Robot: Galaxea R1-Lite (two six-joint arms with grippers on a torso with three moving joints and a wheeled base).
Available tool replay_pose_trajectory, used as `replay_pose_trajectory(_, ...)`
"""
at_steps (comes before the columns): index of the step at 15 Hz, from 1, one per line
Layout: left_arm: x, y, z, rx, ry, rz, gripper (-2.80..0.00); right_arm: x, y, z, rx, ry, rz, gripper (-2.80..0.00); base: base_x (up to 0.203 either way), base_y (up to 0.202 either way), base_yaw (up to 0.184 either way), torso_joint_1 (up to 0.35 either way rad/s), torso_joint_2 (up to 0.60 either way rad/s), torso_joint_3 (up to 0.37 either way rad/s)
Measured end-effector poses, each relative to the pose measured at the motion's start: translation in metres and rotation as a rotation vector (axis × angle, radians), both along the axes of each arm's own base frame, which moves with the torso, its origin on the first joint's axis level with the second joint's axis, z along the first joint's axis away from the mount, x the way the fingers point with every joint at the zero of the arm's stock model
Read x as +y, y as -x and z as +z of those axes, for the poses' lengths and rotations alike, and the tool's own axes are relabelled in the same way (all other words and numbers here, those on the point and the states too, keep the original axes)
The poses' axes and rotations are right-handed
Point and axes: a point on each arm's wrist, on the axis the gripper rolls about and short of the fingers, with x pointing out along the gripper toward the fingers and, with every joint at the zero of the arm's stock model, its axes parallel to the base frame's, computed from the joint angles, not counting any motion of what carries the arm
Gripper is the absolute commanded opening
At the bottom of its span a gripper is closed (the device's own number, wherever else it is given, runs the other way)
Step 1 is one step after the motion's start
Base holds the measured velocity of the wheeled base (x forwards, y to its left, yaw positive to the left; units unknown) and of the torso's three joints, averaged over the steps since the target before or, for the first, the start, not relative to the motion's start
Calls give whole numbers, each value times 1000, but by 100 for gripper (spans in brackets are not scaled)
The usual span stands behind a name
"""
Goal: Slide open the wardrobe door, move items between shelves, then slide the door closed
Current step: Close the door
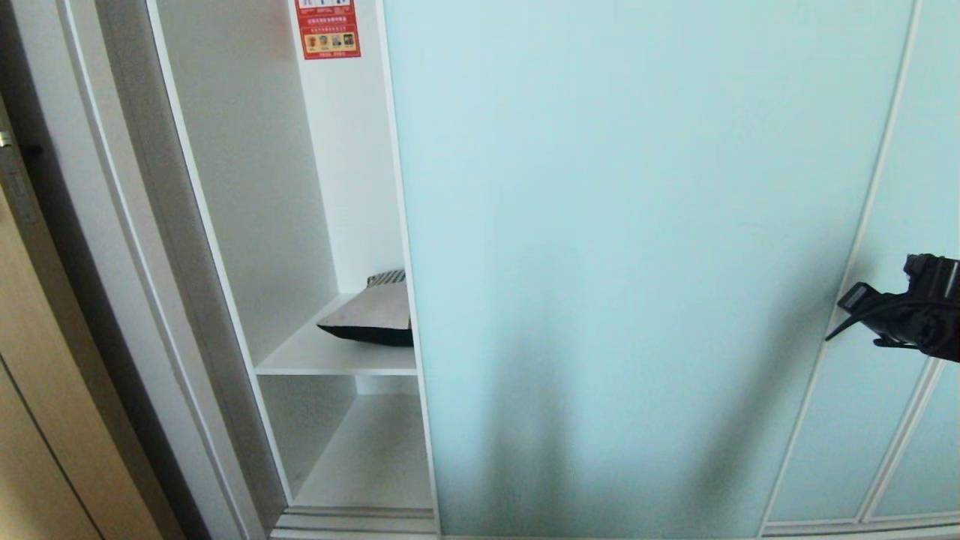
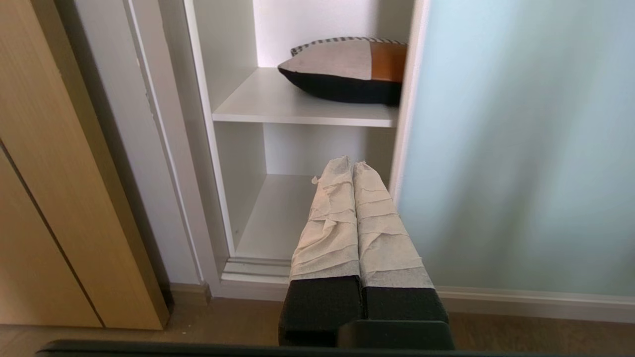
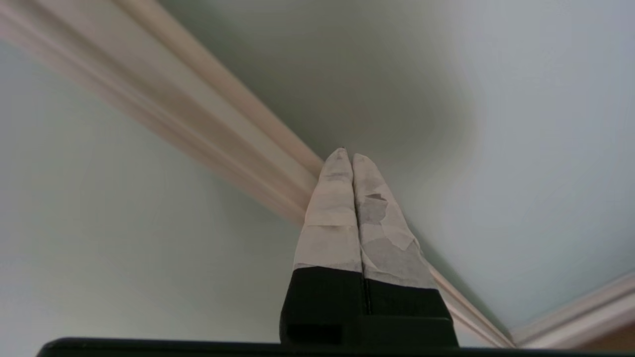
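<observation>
The sliding wardrobe door (image 1: pixel 637 262), a pale aqua frosted panel, stands partly slid aside and leaves a narrow white compartment uncovered at the left. On the upper of two shelves (image 1: pixel 330 356) lie the items (image 1: pixel 375 319), a soft bundle in grey, black and tan-brown (image 2: pixel 342 69), half hidden behind the door's edge. The lower shelf (image 2: pixel 278 218) is bare. My right gripper (image 3: pixel 346 154) is shut on nothing, its tips close to the door's pale frame strip (image 3: pixel 198 114); whether they touch it I cannot tell. My right wrist (image 1: pixel 911 311) shows at the right edge. My left gripper (image 2: pixel 352 163) is shut and empty, held low before the lower shelf.
A light wooden door (image 1: pixel 30 375) stands left of the wardrobe's white side frame. A red sticker (image 1: pixel 328 28) is on the compartment's back wall. Another aqua panel (image 1: pixel 930 187) lies to the right. The floor track (image 1: pixel 352 521) runs under the opening, with wooden floor (image 2: pixel 149 322) in front.
</observation>
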Motion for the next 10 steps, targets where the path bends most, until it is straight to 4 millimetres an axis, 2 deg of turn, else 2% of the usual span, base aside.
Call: replay_pose_trajectory(10,0,0,0,0,0,0,-280,63,11,15,32,6,113,-280,0,0,0,0,0,0)
